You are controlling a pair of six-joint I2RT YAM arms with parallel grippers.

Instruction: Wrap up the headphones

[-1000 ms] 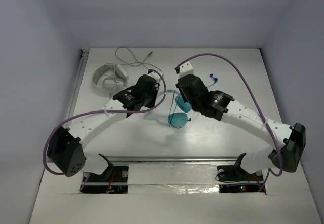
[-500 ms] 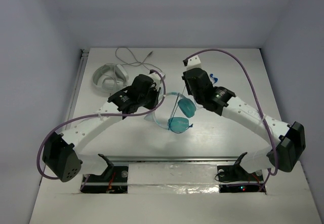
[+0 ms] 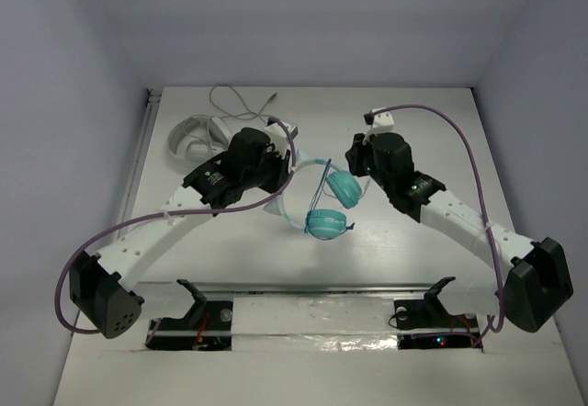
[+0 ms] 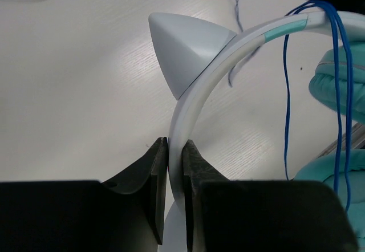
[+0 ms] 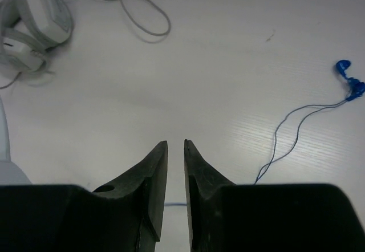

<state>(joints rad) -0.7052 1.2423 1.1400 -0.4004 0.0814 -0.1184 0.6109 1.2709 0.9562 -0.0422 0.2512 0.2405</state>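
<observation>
Top external view: the headphones (image 3: 326, 206) are in the middle over the white table (image 3: 239, 250), between the two arms. Their two round teal ear cups (image 3: 342, 186) look soft and puffy and sit close together. The left gripper (image 4: 175, 166) is clamped on the smooth, curved white headband (image 4: 228, 41). A pointy white bump (image 4: 185, 49), shaped like a cat's ear, sticks up from the band. The thin blue cable (image 4: 285, 92) hangs in loops across band and cups.

The right gripper (image 5: 175, 166) has its black fingers almost together, with a thin slit. A bit of blue shows low between them; I cannot tell if they pinch it.

White headphones (image 5: 31, 32) with a curly pale cord (image 5: 142, 18) lie far left. Little blue earbuds (image 5: 349, 84) lie on the table's fine wood lines.
</observation>
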